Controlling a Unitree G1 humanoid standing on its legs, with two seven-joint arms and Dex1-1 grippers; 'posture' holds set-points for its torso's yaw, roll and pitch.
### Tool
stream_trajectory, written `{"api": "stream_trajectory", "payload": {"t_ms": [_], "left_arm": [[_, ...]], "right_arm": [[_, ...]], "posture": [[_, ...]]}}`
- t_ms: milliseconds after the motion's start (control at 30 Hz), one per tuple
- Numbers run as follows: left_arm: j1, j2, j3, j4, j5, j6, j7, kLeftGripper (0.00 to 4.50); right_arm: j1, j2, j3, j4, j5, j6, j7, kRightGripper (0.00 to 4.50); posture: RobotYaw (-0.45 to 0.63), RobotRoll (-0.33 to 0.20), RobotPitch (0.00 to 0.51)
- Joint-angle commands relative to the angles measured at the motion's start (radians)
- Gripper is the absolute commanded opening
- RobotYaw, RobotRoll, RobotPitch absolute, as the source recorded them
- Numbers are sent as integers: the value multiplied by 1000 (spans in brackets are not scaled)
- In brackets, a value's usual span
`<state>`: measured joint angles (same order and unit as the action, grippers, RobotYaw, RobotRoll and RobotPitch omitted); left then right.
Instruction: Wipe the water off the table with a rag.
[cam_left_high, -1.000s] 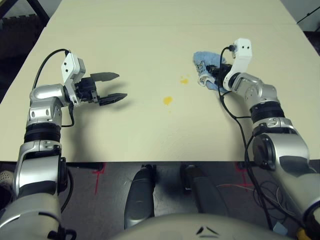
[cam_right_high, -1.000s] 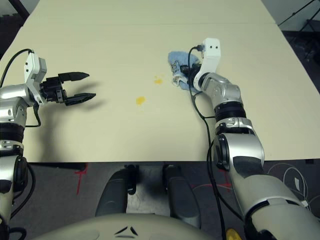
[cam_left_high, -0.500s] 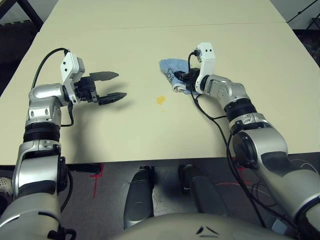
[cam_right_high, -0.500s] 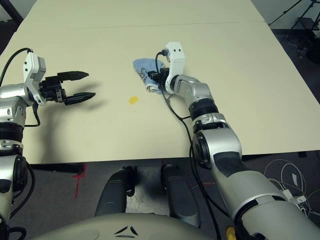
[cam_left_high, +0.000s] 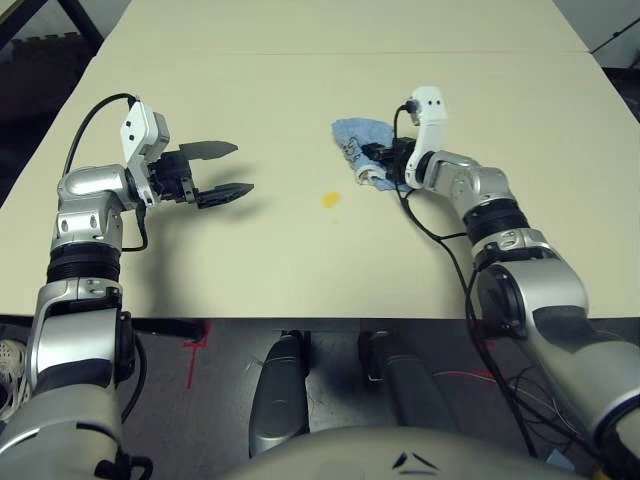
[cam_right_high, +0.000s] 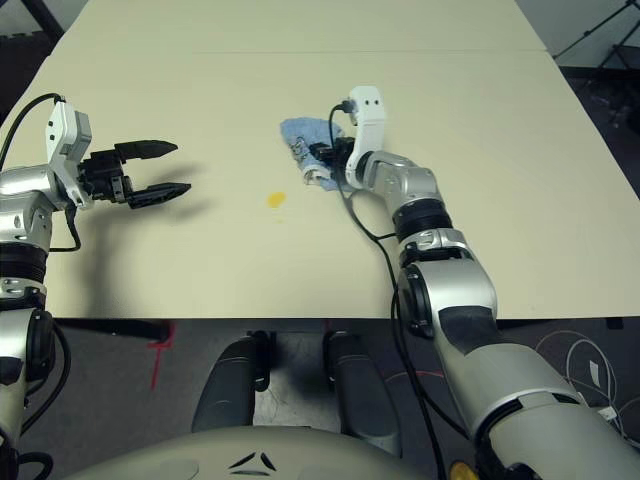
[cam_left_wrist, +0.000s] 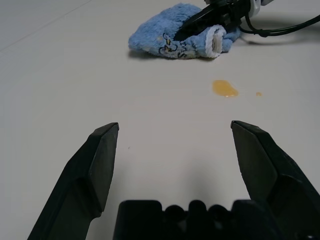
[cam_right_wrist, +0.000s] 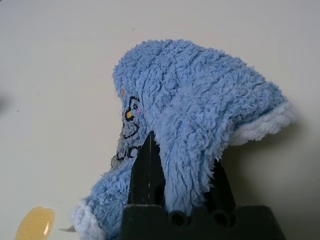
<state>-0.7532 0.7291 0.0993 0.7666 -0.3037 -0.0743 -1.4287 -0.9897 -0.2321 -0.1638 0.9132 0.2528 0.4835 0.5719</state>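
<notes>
Left eye view: right gripper (cam_left_high: 372, 164) fingers clenched on rag (cam_left_high: 358, 134), pressed to tabletop (cam_left_high: 300, 260) for wiping | water (cam_left_high: 330, 200) near rag, unwiped | left gripper (cam_left_high: 235, 170) fingers spread, idle, well apart.

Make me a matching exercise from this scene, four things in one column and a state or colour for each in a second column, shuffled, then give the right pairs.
Things:
1. left gripper
2. right gripper
3. rag
4. water

States or colours:
A. yellow-orange splotch on the bare table
B. light blue, bunched up on the tabletop
C. open, holding nothing
D. shut on the cloth

Pairs: 1-C, 2-D, 3-B, 4-A
</notes>
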Motion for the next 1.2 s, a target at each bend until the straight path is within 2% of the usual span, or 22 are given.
{"api": "stream_trajectory", "payload": {"t_ms": [33,333,467,633,800,933,1200], "left_arm": [[-17,6,-9,28,20,-17,-17,4500],[-36,0,-10,66,32,-38,-25,4500],[-38,1,-11,75,35,-43,-32,4500],[-31,9,-14,71,37,-33,-58,4500],[-20,13,-15,49,34,-18,-83,4500],[-11,16,-15,33,36,-14,-96,4500],[9,29,-20,10,41,-7,-114,4500]], "right_arm": [[71,-82,-7,18,-24,43,-24,215],[152,-256,-44,-143,14,130,0,215],[185,-277,-56,-304,87,237,52,215],[253,-229,-55,-651,273,509,101,214],[305,-143,-26,-819,344,631,48,214],[363,-84,55,-860,302,622,-6,214],[408,-31,229,-809,191,522,-50,214]], "posture": [[84,0,229],[74,0,230],[72,0,230],[70,0,232],[75,0,233],[76,0,233],[86,0,233]]}}
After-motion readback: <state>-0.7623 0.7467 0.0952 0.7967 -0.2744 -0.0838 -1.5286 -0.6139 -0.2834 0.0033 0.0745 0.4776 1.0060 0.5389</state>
